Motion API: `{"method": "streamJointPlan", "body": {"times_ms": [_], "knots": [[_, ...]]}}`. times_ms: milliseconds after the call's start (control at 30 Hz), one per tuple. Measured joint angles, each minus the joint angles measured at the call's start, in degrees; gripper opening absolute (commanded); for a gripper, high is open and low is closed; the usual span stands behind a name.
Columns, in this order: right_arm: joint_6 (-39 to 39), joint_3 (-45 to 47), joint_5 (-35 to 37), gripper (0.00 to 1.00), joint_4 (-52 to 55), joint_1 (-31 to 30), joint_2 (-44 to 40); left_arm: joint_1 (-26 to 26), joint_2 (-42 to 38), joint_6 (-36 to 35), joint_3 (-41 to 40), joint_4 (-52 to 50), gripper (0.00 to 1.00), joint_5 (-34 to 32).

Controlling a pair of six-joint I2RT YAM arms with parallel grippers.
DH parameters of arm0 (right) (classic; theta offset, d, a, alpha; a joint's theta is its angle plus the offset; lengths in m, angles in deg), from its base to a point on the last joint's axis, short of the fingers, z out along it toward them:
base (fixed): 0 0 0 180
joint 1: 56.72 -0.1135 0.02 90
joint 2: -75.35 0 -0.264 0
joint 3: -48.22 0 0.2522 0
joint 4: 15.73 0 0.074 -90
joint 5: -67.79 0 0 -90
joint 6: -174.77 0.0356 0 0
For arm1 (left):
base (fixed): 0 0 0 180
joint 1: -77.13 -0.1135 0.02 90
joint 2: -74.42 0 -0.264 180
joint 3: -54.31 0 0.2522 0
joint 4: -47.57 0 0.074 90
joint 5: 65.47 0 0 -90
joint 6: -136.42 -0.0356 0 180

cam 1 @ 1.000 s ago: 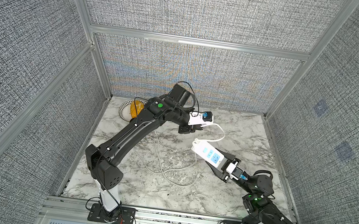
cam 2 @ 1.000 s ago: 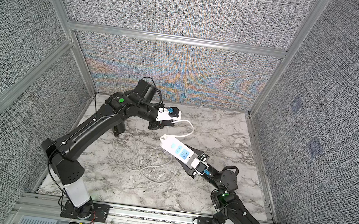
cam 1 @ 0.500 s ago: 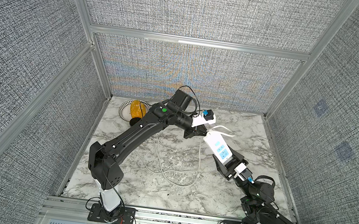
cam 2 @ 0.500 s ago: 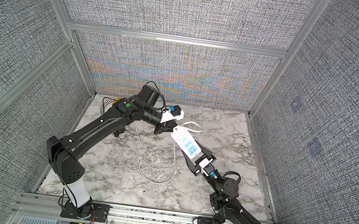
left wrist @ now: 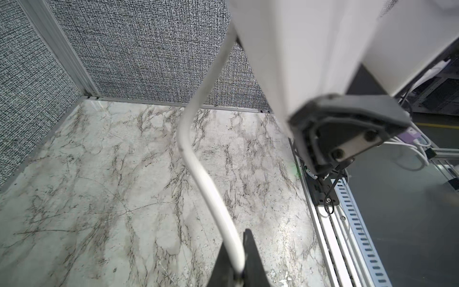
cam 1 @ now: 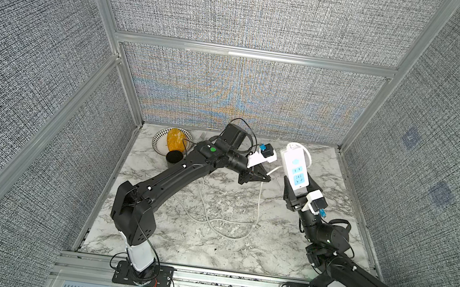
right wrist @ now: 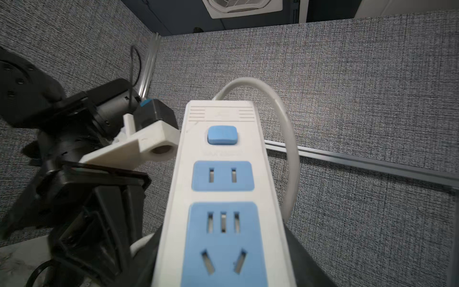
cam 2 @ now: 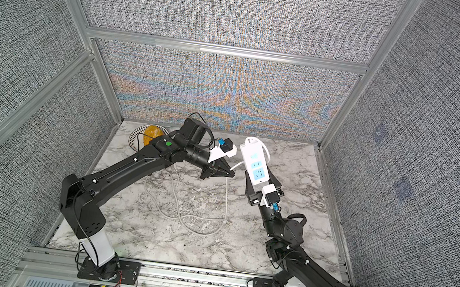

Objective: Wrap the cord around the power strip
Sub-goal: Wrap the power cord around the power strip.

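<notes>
In both top views my right claw point(cam 1: 298, 193) is clamped on the lower end of the power strip point(cam 1: 295, 165), holding it raised off the table point(cam 1: 179, 243) and tipped toward the back wall. My left claw point(cam 2: 230, 174) is pinched shut on the cord point(cam 2: 226, 204) just beside it. Only one end of the power strip is gripped, so a hard tug from the left could lever it loose. The rest of the cord lies in slack loops on the table, and if I drag them carelessly they could knot or catch on my left arm. From the left wrist, the cord point(left wrist: 198, 169) runs a short way from my pinch up behind the power strip point(left wrist: 285, 62), and it might slide through my grip. From the right wrist, the cord point(right wrist: 285, 139) arcs off the top of the power strip point(right wrist: 223, 188), and my left claw looks near enough to knock it.
</notes>
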Motion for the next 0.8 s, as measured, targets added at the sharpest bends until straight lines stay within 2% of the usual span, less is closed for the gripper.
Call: {"method": "streamJointPlan", "body": {"times_ms": [167,467,800], "knots": [[-3.93,-4.63,5.46,0.0,7.26,-0.07,1.31,0.55,-2.27,3.23,-4.7,5.7,0.02,-0.26],[-12.52,-11.02,6.25,0.0,16.92,-0.31,4.09,1.6,-4.52,9.44,-12.35,15.32,0.06,-0.98],[-12.0,-14.38,4.79,0.0,18.95,-0.85,5.35,4.17,-1.53,19.06,-18.38,31.67,0.12,-1.53]]}}
